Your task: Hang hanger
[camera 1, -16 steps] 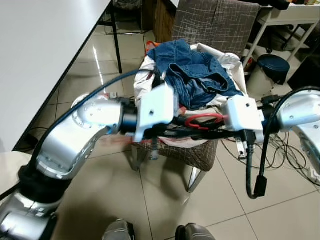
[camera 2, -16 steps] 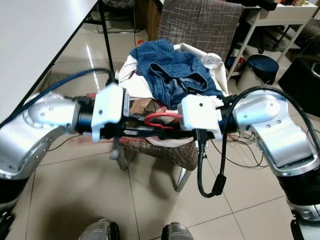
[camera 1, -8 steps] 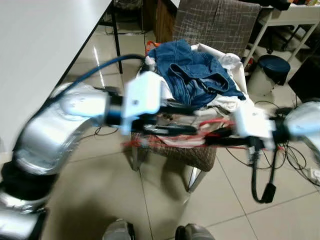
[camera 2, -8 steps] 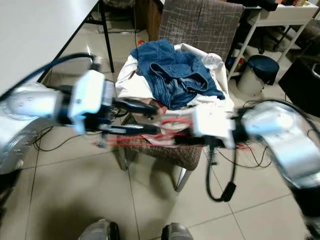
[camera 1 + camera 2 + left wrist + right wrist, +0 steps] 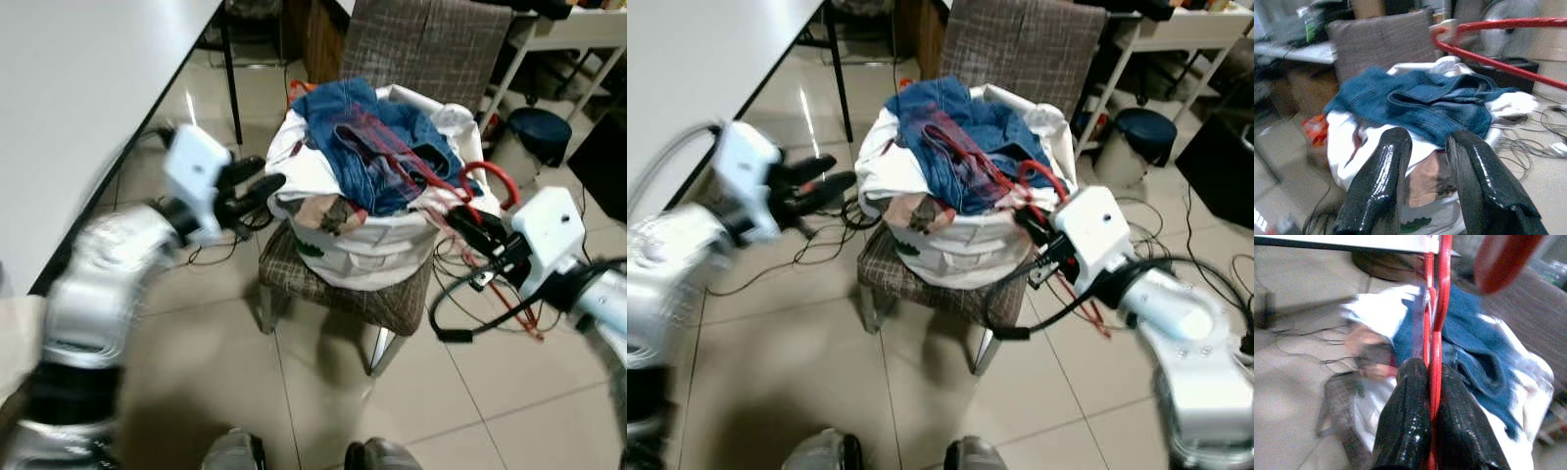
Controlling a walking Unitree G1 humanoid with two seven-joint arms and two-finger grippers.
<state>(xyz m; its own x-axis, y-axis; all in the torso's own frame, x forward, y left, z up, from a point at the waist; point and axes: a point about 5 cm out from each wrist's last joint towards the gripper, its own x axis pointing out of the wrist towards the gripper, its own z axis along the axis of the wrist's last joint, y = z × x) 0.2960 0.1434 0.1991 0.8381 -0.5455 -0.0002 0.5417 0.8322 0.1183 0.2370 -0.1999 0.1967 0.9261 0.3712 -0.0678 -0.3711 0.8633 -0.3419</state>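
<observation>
Tiled floor, glossy beige, ran under everything; white table filled the robot's left, white shelf far right. Plaid chair stood centre, with a heap of white cloth and jeans on its seat. Cables trailed on the floor to the right, near a dark bin. Right gripper sat at the heap's right edge, fingers pinched on the red hanger, which lay blurred across the jeans. Left gripper hovered just left of the heap, fingers slightly spread, holding nothing.
</observation>
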